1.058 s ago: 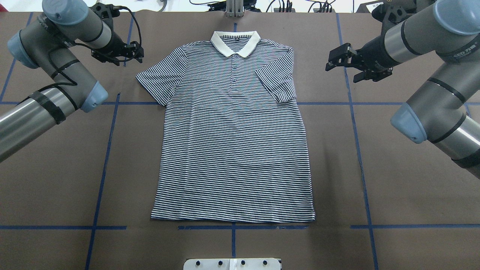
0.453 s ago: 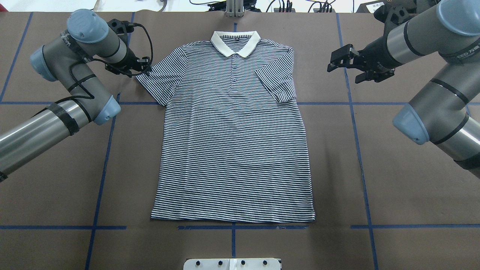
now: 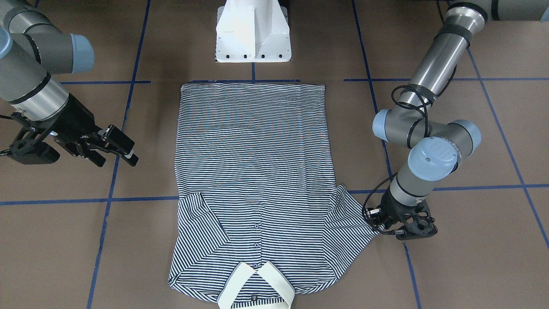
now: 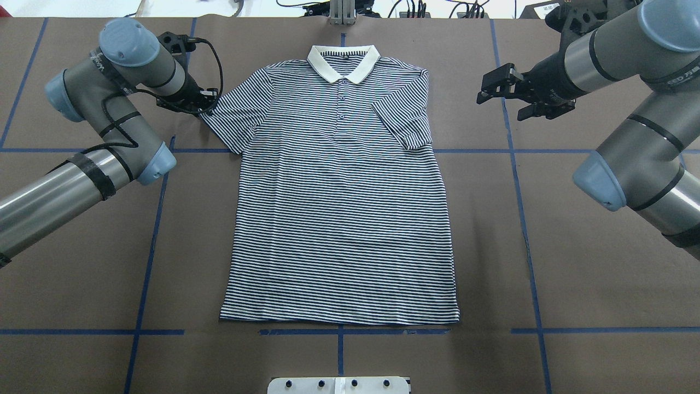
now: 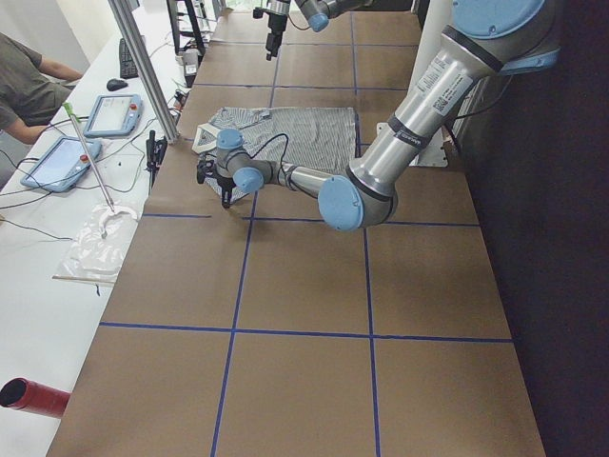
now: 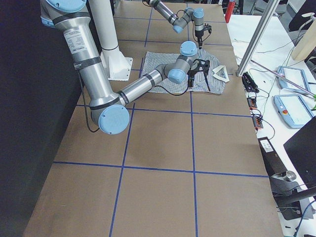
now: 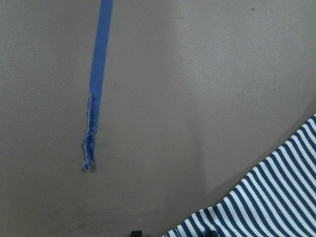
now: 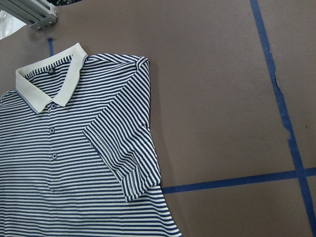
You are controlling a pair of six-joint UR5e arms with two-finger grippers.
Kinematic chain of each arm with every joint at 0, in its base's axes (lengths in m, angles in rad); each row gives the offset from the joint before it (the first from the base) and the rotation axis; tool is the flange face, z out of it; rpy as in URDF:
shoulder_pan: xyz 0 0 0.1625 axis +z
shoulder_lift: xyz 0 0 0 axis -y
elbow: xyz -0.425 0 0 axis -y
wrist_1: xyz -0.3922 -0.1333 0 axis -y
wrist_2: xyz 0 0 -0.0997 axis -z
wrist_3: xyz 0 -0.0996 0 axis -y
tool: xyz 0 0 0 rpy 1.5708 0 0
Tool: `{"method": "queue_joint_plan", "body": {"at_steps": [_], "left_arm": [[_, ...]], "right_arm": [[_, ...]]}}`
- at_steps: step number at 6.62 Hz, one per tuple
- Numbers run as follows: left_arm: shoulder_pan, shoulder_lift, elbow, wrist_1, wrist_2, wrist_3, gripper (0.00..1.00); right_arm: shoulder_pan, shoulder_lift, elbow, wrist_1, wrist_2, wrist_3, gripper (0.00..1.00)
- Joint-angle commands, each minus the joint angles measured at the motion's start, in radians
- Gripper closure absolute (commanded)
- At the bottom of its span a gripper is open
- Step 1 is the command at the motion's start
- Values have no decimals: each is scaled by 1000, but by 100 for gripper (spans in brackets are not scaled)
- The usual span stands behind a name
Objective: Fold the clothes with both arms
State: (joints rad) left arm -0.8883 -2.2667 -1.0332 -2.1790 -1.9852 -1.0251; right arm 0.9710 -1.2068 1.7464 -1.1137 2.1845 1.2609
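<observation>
Left pincer (image 4: 211,103) now at sleeve (image 4: 232,117), striped polo (image 4: 339,208) flat

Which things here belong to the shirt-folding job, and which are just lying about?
Job:
polo shirt
left gripper, at the sleeve edge
right gripper, off to the side of the shirt

Lying about:
white pedestal base
blue tape lines
tablets on the side bench
red cylinder

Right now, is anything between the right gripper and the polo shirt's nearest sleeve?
Nothing visible. Only bare brown table lies between the open right gripper and the polo shirt. Its sleeve on that side lies flat, folded in over the chest.
</observation>
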Motion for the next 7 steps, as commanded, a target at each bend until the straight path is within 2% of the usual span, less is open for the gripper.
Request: {"method": "queue_joint_plan", "body": {"at_steps": [1, 4, 7], "left_arm": [[0, -19, -5, 8, -7, -3, 100], [11, -150, -4, 53, -11, -91, 100], [103, -233, 53, 51, 18, -220, 100]], "right_arm": [[0, 1, -2, 0, -2, 0, 0], [-3, 9, -2, -2, -5, 0, 0], [-6, 10, -8, -2, -3, 0, 0]]}}
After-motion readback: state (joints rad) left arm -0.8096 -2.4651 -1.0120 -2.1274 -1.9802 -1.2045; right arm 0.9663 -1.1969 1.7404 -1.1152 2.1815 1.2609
